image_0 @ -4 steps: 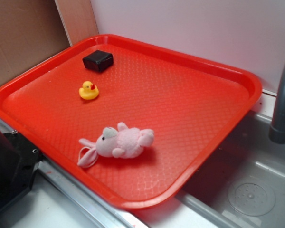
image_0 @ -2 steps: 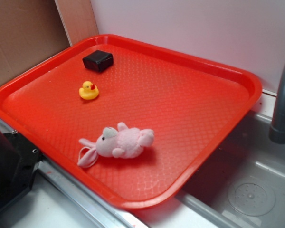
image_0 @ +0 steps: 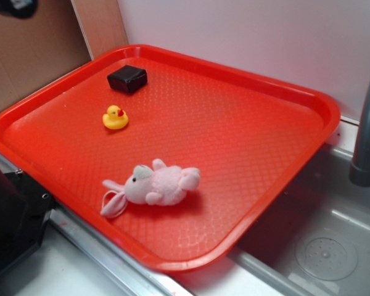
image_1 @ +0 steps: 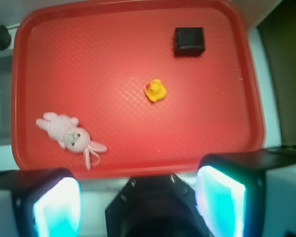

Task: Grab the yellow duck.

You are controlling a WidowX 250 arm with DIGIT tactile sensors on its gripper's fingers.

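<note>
The yellow duck (image_0: 115, 117) (image_1: 156, 91), tiny with a red-orange beak, stands upright on the red tray (image_0: 246, 142) (image_1: 89, 59) in its far left part. My gripper (image_1: 138, 205) hangs high above the tray's near edge, open, with nothing between its two glowing pads (image_1: 220, 200). In the exterior view only a dark blurred bit of the gripper (image_0: 12, 6) shows at the top left corner, far above the duck.
A black block (image_0: 127, 78) (image_1: 189, 41) lies behind the duck near the tray's far rim. A pink plush bunny (image_0: 154, 185) (image_1: 69, 136) lies at the tray's front. A grey sink (image_0: 320, 246) and faucet pipe (image_0: 367, 135) are to the right; a cardboard wall (image_0: 31, 49) stands at left.
A dark part of the arm has come into the exterior view's top left corner. The duck, bunny and block have not moved.
</note>
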